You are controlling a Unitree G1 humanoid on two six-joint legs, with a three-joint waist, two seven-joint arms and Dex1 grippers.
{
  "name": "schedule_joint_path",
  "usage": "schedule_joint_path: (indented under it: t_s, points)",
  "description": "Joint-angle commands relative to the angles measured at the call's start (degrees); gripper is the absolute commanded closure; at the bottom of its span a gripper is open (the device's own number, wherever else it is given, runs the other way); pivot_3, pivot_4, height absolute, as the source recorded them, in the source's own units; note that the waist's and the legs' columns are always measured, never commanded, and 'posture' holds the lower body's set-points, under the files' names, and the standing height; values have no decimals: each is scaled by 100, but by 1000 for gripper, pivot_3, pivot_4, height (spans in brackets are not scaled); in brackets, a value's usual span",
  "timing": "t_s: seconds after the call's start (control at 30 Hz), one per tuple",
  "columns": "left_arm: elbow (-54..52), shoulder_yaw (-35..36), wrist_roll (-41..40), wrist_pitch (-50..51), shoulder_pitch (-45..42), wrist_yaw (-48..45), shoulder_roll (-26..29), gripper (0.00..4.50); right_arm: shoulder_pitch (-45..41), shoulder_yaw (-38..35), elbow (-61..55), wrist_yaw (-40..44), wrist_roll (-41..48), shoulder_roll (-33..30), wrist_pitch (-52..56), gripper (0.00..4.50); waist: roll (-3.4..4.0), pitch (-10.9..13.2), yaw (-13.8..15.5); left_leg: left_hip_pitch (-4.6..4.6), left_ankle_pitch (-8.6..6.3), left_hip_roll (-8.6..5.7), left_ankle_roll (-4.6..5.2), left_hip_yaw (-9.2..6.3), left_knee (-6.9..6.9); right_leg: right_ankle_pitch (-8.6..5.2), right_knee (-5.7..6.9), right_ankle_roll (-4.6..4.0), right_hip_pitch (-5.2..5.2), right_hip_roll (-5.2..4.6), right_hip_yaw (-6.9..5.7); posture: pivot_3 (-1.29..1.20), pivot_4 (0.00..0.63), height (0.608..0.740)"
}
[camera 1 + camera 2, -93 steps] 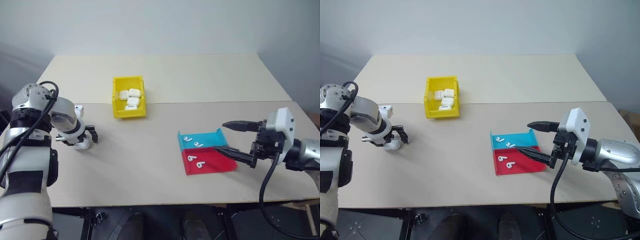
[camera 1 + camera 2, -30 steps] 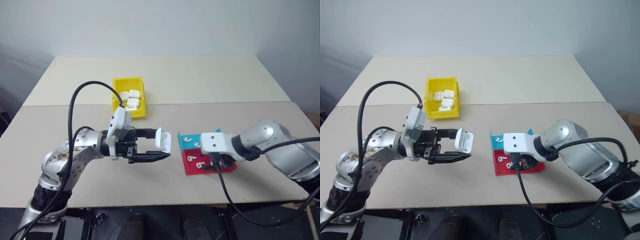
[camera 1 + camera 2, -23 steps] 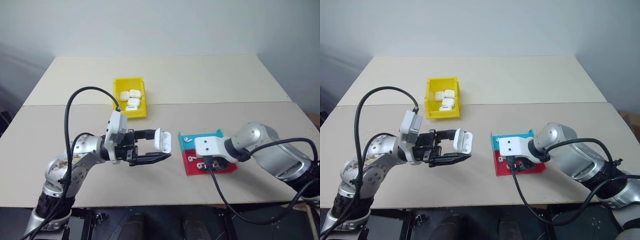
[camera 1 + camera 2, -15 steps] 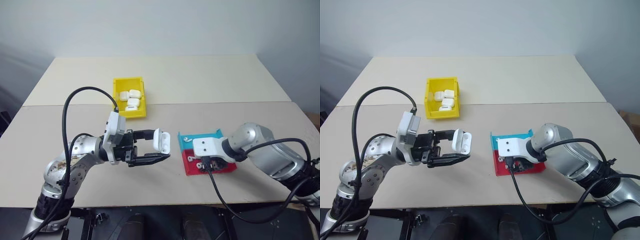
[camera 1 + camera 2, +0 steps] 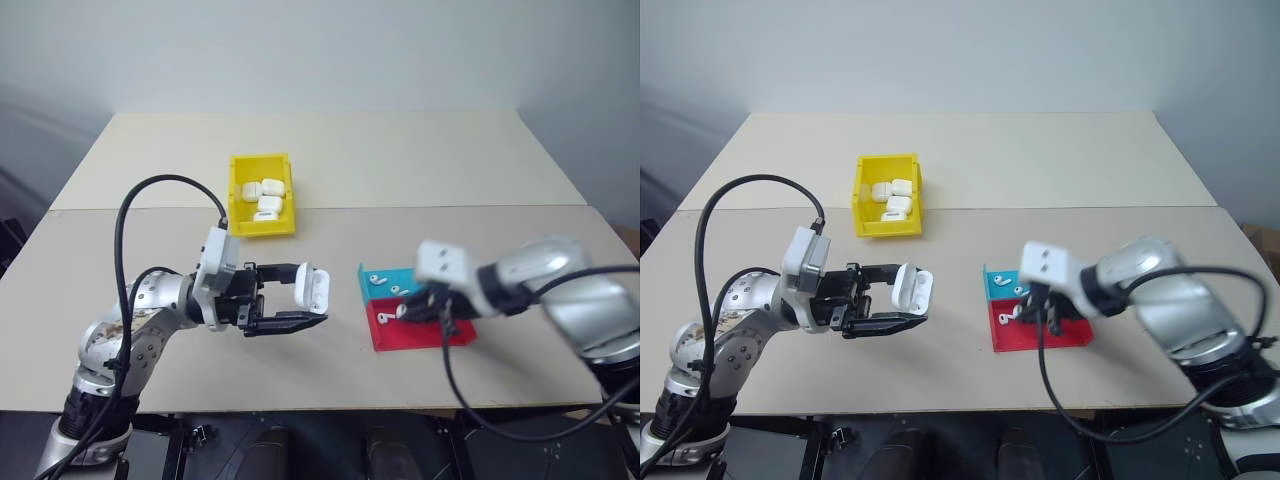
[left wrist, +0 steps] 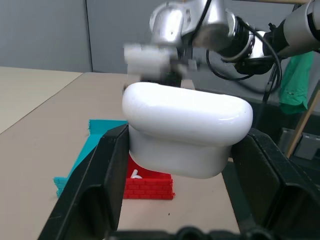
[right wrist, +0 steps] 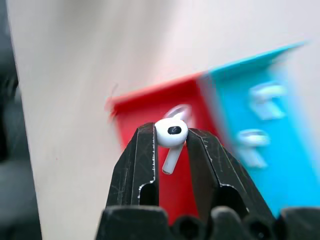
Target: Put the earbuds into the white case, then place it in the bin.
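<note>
Left hand (image 5: 300, 297) grips a white case (image 5: 314, 288) between its two black fingers, held above the near-left part of the surface (image 5: 300, 370), lid open. Right hand (image 7: 170, 137) pinches one earbud (image 7: 171, 135) by its head, stem hanging between the fingertips, above the cyan-and-red tray (image 5: 425, 335) at near right. Three more earbuds (image 5: 386, 317) lie in that tray. Farther back, left of centre, the yellow bin (image 5: 240, 200) holds several closed white cases (image 5: 266, 198).

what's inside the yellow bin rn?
The yellow bin holds a cluster of white cases, lids shut. About four show; any buried beneath them can't be seen, nor whether earbuds are inside.
</note>
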Motion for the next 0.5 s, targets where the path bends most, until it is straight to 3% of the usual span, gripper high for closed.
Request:
schedule_joint_path:
  t_s: [0.03,0.13,0.2,0.3,0.5]
  points:
    - [132,-70,-72,30,-375,-79,-61,1657,-104,-1737,-379,-618,1105,801,569,3838,0,0,-13,1,0,1,0,1,-1,0,0,0,0,2,1,0,150,740]
    - [380,-182,-156,295,-774,-86,-137,1657,-241,-2687,-556,-1439,1917,1856,729,3838,0,0,-17,3,0,1,0,0,-5,0,3,0,1,3,2,0,150,740]
    - [572,-233,-210,454,-1063,-92,-226,1657,-402,-2928,-631,-1965,2367,2339,919,3838,1,-1,-25,2,0,-1,0,2,-5,0,21,0,-2,2,6,0,150,740]
    - [935,-487,-70,677,-1638,-164,-366,1657,-353,-2629,-909,-2435,2760,2829,747,3838,2,-1,-29,2,1,-1,-1,-1,-5,0,38,0,-4,2,2,0,150,740]
    - [1192,-590,14,778,-1964,-327,-403,1657,-99,-2090,-1054,-3040,3176,3096,604,3838,3,-2,-81,-2,1,-6,-1,-1,-6,0,35,0,-7,2,5,0,150,740]
